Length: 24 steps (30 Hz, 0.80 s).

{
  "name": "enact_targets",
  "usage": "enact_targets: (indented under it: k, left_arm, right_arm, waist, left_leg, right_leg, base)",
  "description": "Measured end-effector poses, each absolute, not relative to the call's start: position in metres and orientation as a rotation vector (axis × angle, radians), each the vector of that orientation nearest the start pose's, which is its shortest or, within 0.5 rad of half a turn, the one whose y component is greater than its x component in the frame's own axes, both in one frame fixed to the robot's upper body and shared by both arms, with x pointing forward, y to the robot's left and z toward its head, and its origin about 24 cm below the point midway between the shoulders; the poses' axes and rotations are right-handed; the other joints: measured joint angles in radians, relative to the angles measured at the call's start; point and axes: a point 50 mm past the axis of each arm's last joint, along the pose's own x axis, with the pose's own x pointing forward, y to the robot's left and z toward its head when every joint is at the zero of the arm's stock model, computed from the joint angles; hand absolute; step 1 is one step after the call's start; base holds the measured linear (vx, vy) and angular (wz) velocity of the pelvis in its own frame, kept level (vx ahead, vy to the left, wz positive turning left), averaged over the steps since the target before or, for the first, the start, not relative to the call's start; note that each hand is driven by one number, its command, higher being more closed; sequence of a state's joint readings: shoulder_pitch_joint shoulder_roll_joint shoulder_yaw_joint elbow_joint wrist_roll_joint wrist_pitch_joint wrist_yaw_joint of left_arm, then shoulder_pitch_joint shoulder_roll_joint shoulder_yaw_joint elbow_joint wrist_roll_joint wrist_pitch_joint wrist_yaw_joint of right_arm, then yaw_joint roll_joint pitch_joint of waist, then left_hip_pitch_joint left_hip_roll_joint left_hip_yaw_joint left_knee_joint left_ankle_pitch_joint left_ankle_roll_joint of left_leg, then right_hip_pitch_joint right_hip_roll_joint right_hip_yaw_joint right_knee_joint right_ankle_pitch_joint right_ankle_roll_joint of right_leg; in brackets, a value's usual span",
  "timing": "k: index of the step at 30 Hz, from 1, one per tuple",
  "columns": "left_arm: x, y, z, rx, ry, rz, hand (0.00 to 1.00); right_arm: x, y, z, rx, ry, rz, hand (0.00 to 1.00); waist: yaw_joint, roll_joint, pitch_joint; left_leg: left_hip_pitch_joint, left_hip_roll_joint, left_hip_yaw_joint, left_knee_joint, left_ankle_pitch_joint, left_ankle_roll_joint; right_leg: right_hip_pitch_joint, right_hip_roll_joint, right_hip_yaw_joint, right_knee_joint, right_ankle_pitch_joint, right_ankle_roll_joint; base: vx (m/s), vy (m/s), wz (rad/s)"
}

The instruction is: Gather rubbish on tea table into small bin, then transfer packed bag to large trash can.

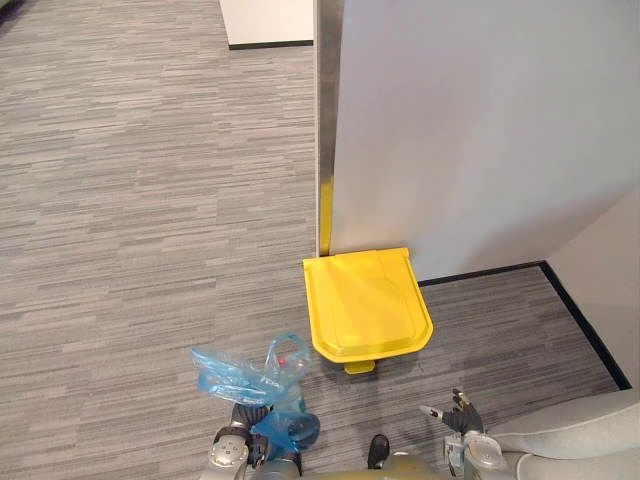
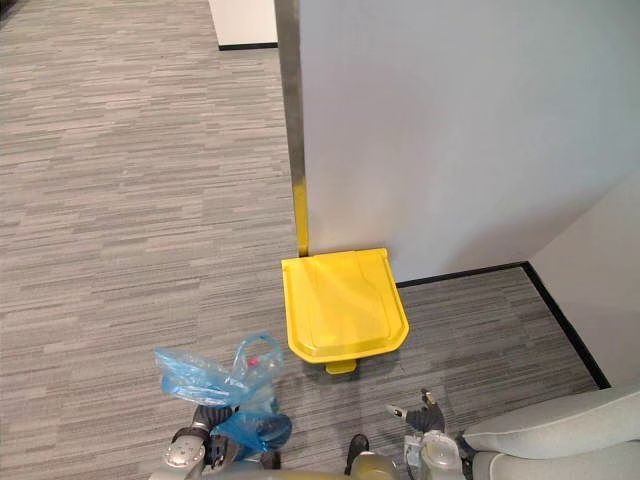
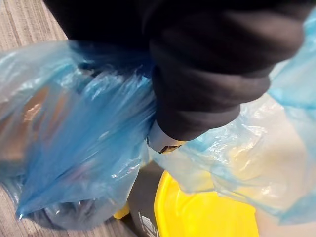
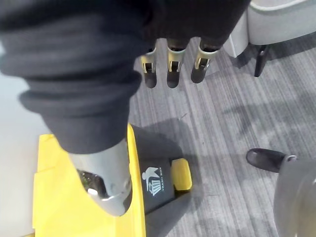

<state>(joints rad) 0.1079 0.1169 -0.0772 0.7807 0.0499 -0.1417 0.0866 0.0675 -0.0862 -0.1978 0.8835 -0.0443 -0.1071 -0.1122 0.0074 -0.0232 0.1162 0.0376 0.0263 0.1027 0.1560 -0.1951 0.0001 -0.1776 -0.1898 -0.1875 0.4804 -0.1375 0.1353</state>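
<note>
Clutching one crinkled translucent blue plastic bag (image 1: 240, 372), left hand (image 1: 248, 415) near one yellow-lidded pedal bin (image 1: 368, 303); right hand (image 1: 460, 415) slack, empty.

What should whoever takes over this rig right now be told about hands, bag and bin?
Left hand: shut on the blue bag, held off the floor.
Right hand: open, empty, fingers straight.
Large trash can: just ahead by the wall, yellow lid closed, pedal facing the robot.
Done: bag packed and carried here.
Left: open the lid, drop the bag in.
</note>
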Motion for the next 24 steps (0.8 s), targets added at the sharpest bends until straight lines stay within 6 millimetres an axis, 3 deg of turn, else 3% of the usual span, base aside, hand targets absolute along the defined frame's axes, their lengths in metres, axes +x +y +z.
enact_targets:
  k: [2, 3, 5, 8, 9, 10, 13, 15, 17, 24]
  left_arm:
    - [0.152, 0.186, -0.122, 0.211, 0.721, 0.045, 1.00]
    - [0.155, 0.188, -0.119, 0.213, 0.706, 0.053, 1.00]
    - [0.165, 0.194, -0.111, 0.231, 0.662, 0.062, 1.00]
    - [0.181, 0.195, -0.101, 0.227, 0.604, 0.072, 1.00]
    - [0.189, 0.196, -0.093, 0.224, 0.558, 0.086, 1.00]
    - [0.192, 0.196, -0.091, 0.222, 0.545, 0.088, 1.00]
    - [0.196, 0.190, -0.087, 0.204, 0.521, 0.085, 1.00]
    - [0.200, 0.188, -0.085, 0.198, 0.511, 0.081, 1.00]
    - [0.204, 0.183, -0.083, 0.183, 0.498, 0.074, 1.00]
    - [0.202, 0.176, -0.081, 0.158, 0.482, 0.072, 1.00]
  right_arm:
    - [0.134, -0.217, -0.135, -0.077, 0.844, -0.325, 0.00]
    - [0.134, -0.215, -0.135, -0.063, 0.842, -0.327, 0.00]
    - [0.137, -0.215, -0.132, -0.038, 0.817, -0.348, 0.00]
    - [0.134, -0.223, -0.130, -0.005, 0.809, -0.422, 0.00]
    - [0.136, -0.227, -0.128, 0.019, 0.789, -0.458, 0.00]
    - [0.141, -0.229, -0.124, 0.022, 0.764, -0.462, 0.00]
    - [0.151, -0.241, -0.112, 0.057, 0.682, -0.526, 0.00]
    - [0.155, -0.244, -0.107, 0.080, 0.650, -0.543, 0.00]
    - [0.161, -0.247, -0.102, 0.112, 0.613, -0.567, 0.00]
    - [0.157, -0.244, -0.104, 0.152, 0.617, -0.608, 0.00]
  waist:
    - [-0.011, 0.007, 0.018]
    - [-0.010, 0.007, 0.021]
    - [-0.019, 0.004, 0.027]
    - [-0.023, -0.005, 0.033]
    - [-0.011, -0.019, 0.041]
    - [-0.006, -0.010, 0.051]
    - [-0.003, 0.021, 0.067]
    - [-0.010, 0.020, 0.066]
    - [-0.015, 0.017, 0.065]
    - [-0.019, 0.003, 0.052]
  left_leg:
    - [0.045, -0.005, -0.024, 0.034, -0.034, 0.020]
    - [0.058, 0.008, -0.028, 0.057, -0.059, 0.023]
    - [0.079, 0.033, -0.042, 0.109, -0.112, 0.022]
    - [0.092, 0.037, -0.056, 0.128, -0.134, 0.003]
    - [0.105, 0.043, -0.031, 0.151, -0.156, -0.034]
    - [0.107, 0.051, -0.021, 0.166, -0.163, -0.045]
    - [0.150, 0.073, 0.020, 0.189, -0.161, -0.052]
    - [0.170, 0.080, 0.035, 0.182, -0.157, -0.056]
    - [0.181, 0.079, 0.041, 0.148, -0.140, -0.085]
    - [0.185, 0.083, 0.095, 0.108, -0.137, -0.089]
  right_leg:
    - [-0.104, -0.022, 0.024, 0.234, -0.020, 0.036]
    - [-0.125, -0.001, 0.028, 0.238, -0.062, 0.001]
    - [-0.182, 0.056, 0.016, 0.148, -0.066, -0.029]
    - [-0.151, 0.090, -0.001, -0.051, -0.007, -0.065]
    - [-0.086, 0.098, 0.013, -0.133, 0.129, -0.115]
    - [-0.089, 0.102, 0.009, -0.110, 0.136, -0.130]
    - [-0.090, 0.102, 0.015, 0.009, 0.044, -0.146]
    - [-0.087, 0.101, 0.010, 0.046, 0.019, -0.148]
    - [-0.087, 0.102, 0.008, 0.032, 0.015, -0.145]
    - [-0.084, 0.124, 0.026, -0.038, 0.035, -0.132]
  base:
    - [0.16, 0.067, 0.18]
    - [0.24, 0.041, 0.12]
    - [0.23, 0.001, 0.22]
    - [0.23, -0.053, 0.34]
    - [0.34, -0.068, 0.10]
    - [0.30, -0.051, -0.08]
    - [0.26, -0.079, -0.02]
    - [0.21, -0.073, 0.06]
    - [0.15, -0.037, 0.00]
    - [0.03, 0.021, -0.11]
